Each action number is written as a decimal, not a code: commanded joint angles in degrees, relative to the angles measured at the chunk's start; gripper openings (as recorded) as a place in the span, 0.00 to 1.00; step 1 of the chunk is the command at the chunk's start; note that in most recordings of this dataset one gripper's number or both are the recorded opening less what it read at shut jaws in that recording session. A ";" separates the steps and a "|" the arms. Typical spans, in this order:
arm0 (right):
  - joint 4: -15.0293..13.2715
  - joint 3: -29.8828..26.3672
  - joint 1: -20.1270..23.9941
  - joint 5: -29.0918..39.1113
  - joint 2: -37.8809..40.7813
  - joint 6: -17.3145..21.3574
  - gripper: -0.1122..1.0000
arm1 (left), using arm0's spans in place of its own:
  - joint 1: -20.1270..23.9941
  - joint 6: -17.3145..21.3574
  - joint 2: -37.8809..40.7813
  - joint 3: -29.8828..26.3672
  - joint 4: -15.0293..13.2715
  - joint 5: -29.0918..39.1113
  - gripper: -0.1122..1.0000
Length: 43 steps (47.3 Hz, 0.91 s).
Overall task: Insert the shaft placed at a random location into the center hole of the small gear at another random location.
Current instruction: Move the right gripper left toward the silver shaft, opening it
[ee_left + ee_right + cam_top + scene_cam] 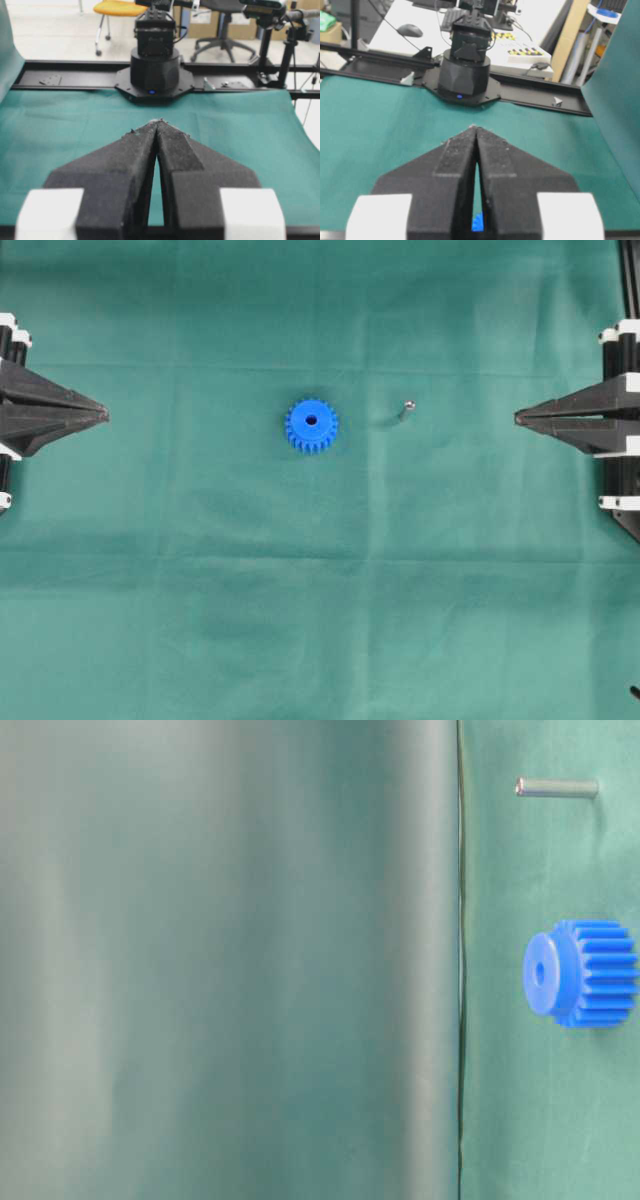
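Observation:
The small gear (311, 425), bright blue and toothed, lies flat near the middle of the green cloth, its dark center hole (311, 421) facing up. The table-level view shows the gear (585, 972) and its hole (540, 973) too. To the gear's right stands the shaft (406, 409), a tiny silver pin, apart from the gear; at table level the shaft (557, 787) shows whole. My left gripper (106, 415) is shut and empty at the far left edge. My right gripper (517, 419) is shut and empty at the far right. A sliver of blue gear (478, 222) shows behind the right fingers.
Green cloth (320, 620) covers the whole table. The opposite arm's black base (155, 70) stands at the far edge in the left wrist view, and the other base (466, 75) in the right wrist view. A raised green backdrop (230, 960) fills most of the table-level view.

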 commanded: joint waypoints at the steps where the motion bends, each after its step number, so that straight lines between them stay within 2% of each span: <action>1: -0.18 -1.67 -1.14 -0.35 0.79 -0.44 0.11 | 0.09 -0.35 0.44 -0.62 -2.11 -0.53 0.10; 8: 0.00 -1.23 -5.98 -0.18 5.10 0.26 0.11 | 0.00 -0.26 0.44 -0.53 -2.11 -0.53 0.10; 15: 0.09 -0.62 -10.11 -1.93 12.66 0.44 0.11 | 0.00 -0.44 0.44 -0.26 -2.11 -0.53 0.10; 23: 0.79 -0.88 -12.13 -8.17 23.55 0.44 0.11 | 0.00 -0.53 0.26 -0.09 -2.20 -0.53 0.10; 28: 2.29 -0.88 -13.45 -12.57 30.32 0.44 0.13 | 0.00 -0.53 0.09 0.26 -2.37 -0.53 0.10; 31: 3.69 -0.70 -13.97 -15.21 34.01 0.53 0.24 | 0.00 -0.53 -0.09 0.53 -2.37 -0.53 0.10; 39: 6.42 -0.44 -14.06 -21.71 43.42 0.53 0.69 | 0.00 -0.62 -0.70 1.23 -2.37 -0.62 0.10; 40: 6.50 -0.53 -14.06 -22.41 44.30 0.62 0.71 | 0.00 -0.62 -0.79 1.32 -2.37 -0.53 0.10; 43: 6.86 -0.62 -14.06 -24.35 46.93 0.88 0.68 | 0.00 -0.62 -0.97 1.49 -2.37 -0.53 0.10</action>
